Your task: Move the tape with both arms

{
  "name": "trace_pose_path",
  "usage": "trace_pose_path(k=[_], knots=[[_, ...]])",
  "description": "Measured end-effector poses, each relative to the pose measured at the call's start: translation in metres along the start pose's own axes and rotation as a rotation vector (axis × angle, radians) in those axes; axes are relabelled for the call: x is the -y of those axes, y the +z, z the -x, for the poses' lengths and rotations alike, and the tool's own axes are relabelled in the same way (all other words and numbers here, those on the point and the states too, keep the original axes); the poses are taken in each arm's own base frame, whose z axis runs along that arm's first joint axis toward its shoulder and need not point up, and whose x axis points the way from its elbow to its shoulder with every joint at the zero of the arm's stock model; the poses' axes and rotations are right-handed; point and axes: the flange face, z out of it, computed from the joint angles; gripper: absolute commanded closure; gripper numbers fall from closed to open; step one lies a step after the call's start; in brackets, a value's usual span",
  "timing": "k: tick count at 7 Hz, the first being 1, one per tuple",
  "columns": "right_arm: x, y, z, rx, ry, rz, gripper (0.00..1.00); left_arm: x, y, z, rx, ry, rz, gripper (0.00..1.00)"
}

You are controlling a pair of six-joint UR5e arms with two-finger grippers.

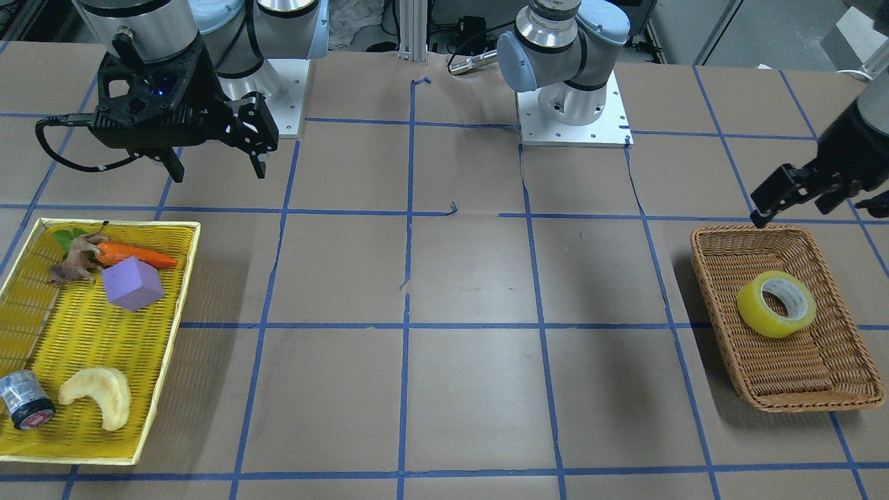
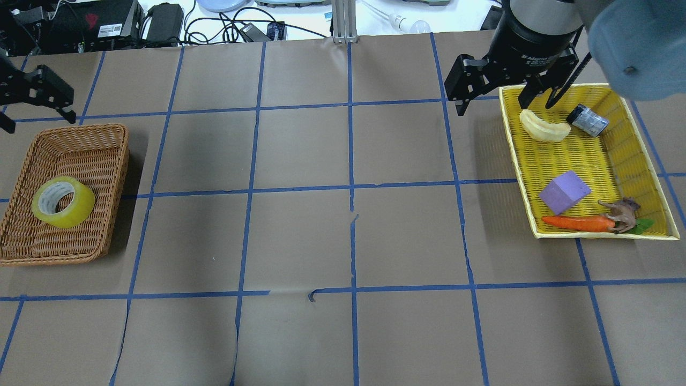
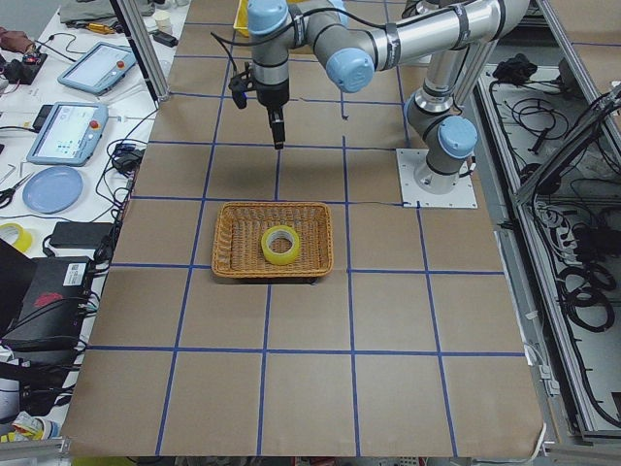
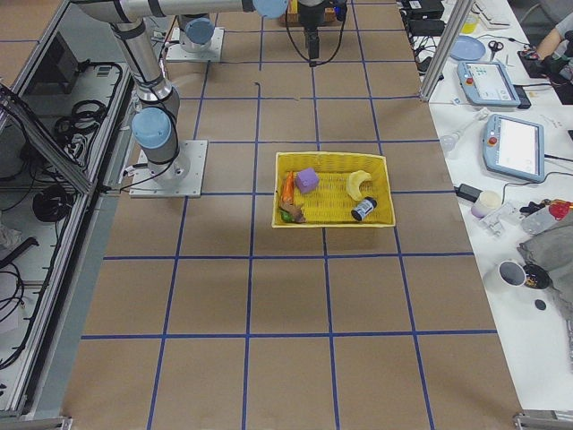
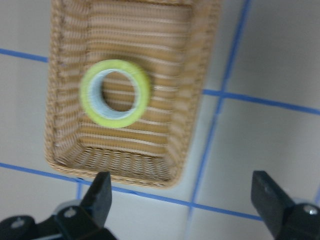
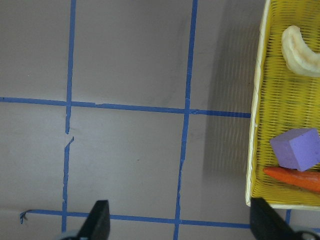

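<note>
The yellow tape roll (image 1: 750,309) lies flat in a brown wicker basket (image 1: 701,264). It also shows in the overhead view (image 2: 80,206), the exterior left view (image 3: 279,255) and the left wrist view (image 5: 89,95). My left gripper (image 1: 792,201) hangs raised near the basket, open and empty, apart from the tape; it also shows in the overhead view (image 2: 32,102) and the left wrist view (image 5: 182,195). My right gripper (image 1: 219,167) is open and empty, raised beside a yellow tray (image 1: 184,278), and also shows in the overhead view (image 2: 493,104).
The yellow tray (image 2: 514,161) holds a carrot (image 2: 576,222), a purple cube (image 2: 564,192), a pale crescent-shaped piece (image 2: 544,128), a toy animal (image 2: 621,212) and a small dark cylinder with a red end (image 1: 24,399). Brown paper with blue tape lines (image 2: 351,187) covers the table.
</note>
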Motion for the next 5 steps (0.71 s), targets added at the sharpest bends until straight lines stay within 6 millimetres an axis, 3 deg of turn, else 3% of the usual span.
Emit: trace_pose_path(k=[2,4,5], knots=[[0.0,0.0,0.0,0.0,0.0,0.0,0.0,-0.025,-0.012,-0.089,-0.009,0.022,-0.016,0.0],[0.0,0.0,0.0,0.0,0.0,-0.001,0.0,-0.04,-0.01,-0.145,-0.013,0.078,-0.016,0.0],[0.0,0.0,0.0,0.0,0.0,-0.001,0.0,-0.045,-0.009,-0.163,-0.015,0.096,-0.018,0.0]])
